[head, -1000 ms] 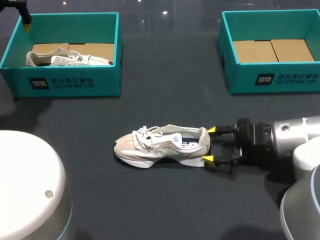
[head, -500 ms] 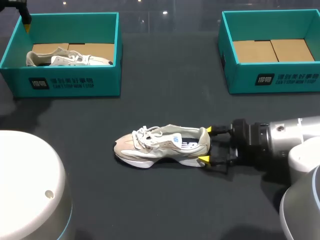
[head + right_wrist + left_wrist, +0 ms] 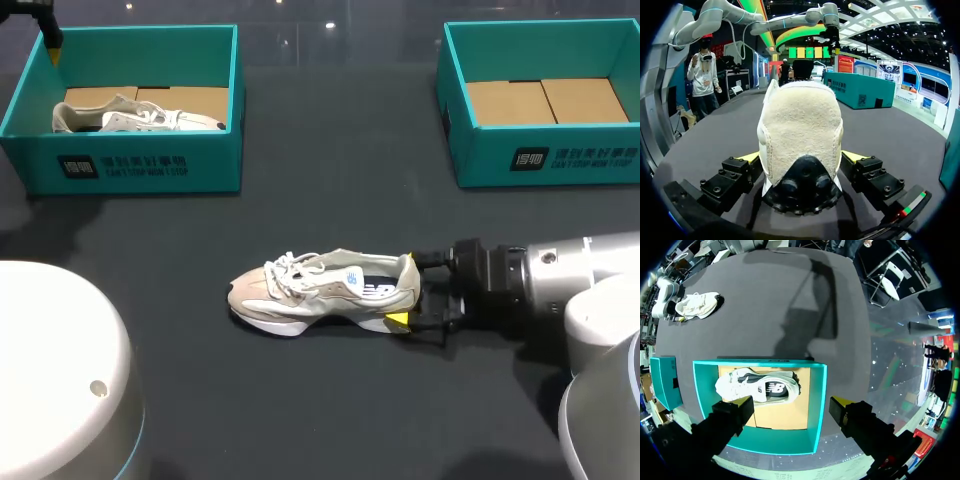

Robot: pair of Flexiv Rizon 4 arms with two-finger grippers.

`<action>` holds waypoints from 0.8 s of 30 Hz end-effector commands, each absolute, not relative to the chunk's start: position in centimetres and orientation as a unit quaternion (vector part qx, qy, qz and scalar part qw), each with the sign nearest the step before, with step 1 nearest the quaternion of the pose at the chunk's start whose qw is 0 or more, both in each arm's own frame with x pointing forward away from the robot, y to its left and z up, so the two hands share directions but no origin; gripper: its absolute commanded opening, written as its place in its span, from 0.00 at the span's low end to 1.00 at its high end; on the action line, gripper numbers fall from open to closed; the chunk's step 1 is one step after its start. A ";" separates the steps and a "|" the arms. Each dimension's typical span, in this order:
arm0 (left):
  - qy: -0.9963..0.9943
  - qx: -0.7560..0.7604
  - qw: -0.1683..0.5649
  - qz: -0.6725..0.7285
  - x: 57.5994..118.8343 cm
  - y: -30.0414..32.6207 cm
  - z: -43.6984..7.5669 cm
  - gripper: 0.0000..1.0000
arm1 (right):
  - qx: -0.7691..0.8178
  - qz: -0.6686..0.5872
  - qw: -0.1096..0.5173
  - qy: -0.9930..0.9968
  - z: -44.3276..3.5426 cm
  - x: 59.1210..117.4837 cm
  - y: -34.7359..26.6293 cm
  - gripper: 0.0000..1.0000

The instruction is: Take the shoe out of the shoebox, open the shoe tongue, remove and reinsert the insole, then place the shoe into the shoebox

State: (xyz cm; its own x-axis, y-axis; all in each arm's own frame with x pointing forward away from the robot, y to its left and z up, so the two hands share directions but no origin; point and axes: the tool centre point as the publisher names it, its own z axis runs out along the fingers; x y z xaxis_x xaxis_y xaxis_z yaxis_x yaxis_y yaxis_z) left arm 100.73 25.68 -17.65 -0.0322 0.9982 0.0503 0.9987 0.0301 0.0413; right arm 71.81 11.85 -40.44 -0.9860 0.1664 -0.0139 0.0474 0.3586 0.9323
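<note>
Right claw (image 3: 408, 290) straddles the sneaker's (image 3: 310, 290) heel; whether it pinches yet, I cannot tell. The shoe looks light and soft-sided, so the stiffer heel suits gripping.

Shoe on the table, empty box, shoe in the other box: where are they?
table shoe (image 3: 320, 290), head view, on its side panel
empty box (image 3: 480, 160), head view, on its front wall
boxed shoe (image 3: 140, 118), head view, on its side

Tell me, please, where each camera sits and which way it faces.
Head view: fixed above and behind, looking down on the table; right arm shows.
Left wrist view: on that wrist, looking down into a shoebox; open left pincer shows.
Right wrist view: on that wrist, facing the heel of the shoe; right pincer shows.
All three share that shoe.
</note>
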 end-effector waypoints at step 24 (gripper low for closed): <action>-0.717 -0.696 0.004 -0.033 100.7 25.7 -17.6 1.00 | 0.052 0.571 0.040 0.818 -41.5 72.4 13.7 1.00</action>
